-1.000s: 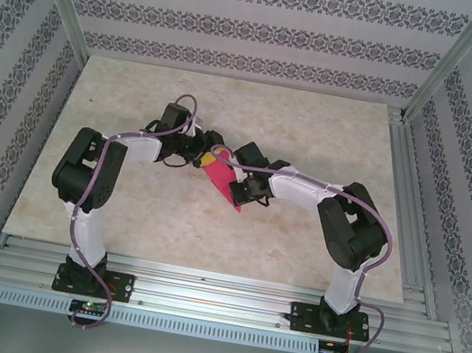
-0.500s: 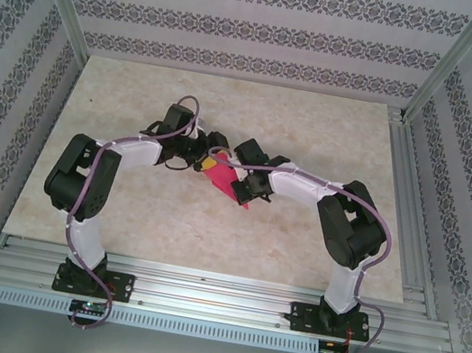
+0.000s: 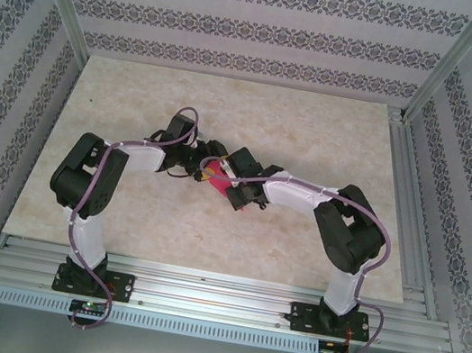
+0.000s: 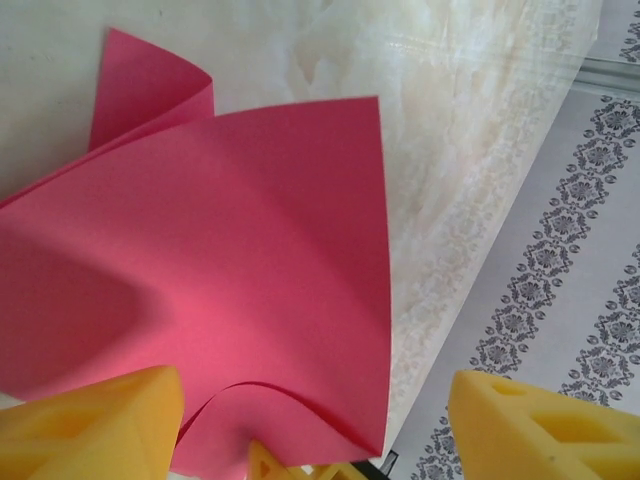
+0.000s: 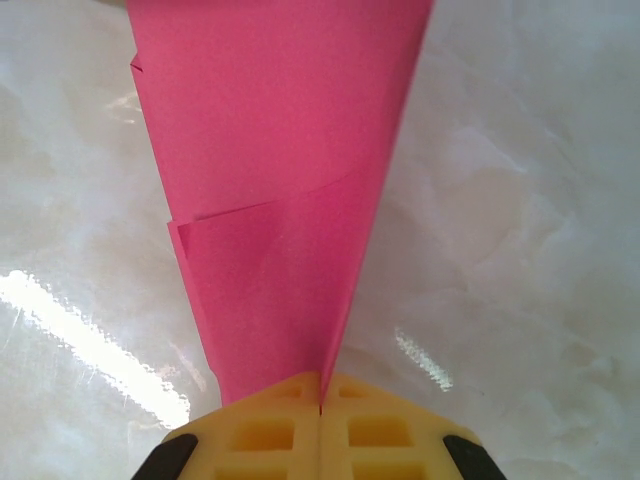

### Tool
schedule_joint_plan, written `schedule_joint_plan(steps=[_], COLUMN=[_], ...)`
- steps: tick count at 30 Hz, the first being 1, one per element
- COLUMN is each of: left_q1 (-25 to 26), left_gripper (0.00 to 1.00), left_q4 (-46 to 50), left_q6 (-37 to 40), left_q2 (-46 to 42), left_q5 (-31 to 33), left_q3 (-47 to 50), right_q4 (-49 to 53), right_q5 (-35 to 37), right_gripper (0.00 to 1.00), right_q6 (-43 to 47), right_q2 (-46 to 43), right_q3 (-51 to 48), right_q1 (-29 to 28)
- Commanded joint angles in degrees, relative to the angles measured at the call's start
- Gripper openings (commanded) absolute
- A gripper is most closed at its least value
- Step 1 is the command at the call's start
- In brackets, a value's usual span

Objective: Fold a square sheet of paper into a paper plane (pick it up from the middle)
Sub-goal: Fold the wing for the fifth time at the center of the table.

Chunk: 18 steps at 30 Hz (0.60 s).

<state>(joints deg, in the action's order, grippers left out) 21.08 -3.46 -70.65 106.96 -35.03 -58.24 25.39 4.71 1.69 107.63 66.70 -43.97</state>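
Note:
The magenta square sheet of paper (image 3: 215, 179) is folded into layers and hangs between the two grippers above the table's middle. In the right wrist view the paper (image 5: 280, 180) narrows to a point like a paper plane, and my right gripper (image 5: 320, 400) is shut on that narrow end. In the left wrist view the paper (image 4: 220, 270) spreads wide with a curled upper flap and a bowed lower layer. My left gripper (image 4: 315, 430) is open. Its left finger (image 4: 90, 425) sits against the paper's lower edge, and its right finger (image 4: 545, 430) stands well apart from the sheet.
The beige marble-patterned table top (image 3: 229, 111) lies under both arms. Aluminium rails (image 3: 406, 197) run along its right side and near edge, and patterned walls (image 3: 244, 27) close in the back and sides.
The left gripper has shifted a little toward the near edge over the table's middle. The paper has gone a little left and shows less from above. The left jaws have opened slightly wider.

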Motion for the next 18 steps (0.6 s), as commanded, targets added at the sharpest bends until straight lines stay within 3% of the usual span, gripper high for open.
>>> schedule_joint_plan(steps=[1,6,10,13,16,18], left_q1=[0.6,0.9,1.1,1.2,1.2,1.1], left_gripper=[0.72,0.69,0.53,0.47,0.45,0.48], left_q4=[-1.3,-3.1,-1.8,-1.0,-0.2,-0.2], left_q6=[-1.1,-2.4,-1.6,-1.0,-0.2,0.1], left_q2=[1.2,2.6,3.2,3.2,3.0,3.0], left_q5=[0.8,-0.2,-1.0,-0.8,-0.1,-0.7], left_q3=[-0.9,-1.0,-1.5,-1.6,-1.8,-2.1], right_q4=[-3.3,-4.6,-4.1,-3.1,-2.7,-1.4], right_q5=[3.4,4.7,5.7,6.4,6.3,6.5], right_gripper=[0.01,0.02,0.02,0.02,0.02,0.02], right_q6=[1.7,2.8,3.4,3.0,2.8,2.5], right_q2=[-2.2,-2.4,-1.9,-1.3,-0.7,-0.2], right_q3=[-1.4,-2.1,-1.6,-1.0,-0.7,0.0], right_q1=[-1.4,-2.2,-2.9,-2.9,-2.9,-2.9])
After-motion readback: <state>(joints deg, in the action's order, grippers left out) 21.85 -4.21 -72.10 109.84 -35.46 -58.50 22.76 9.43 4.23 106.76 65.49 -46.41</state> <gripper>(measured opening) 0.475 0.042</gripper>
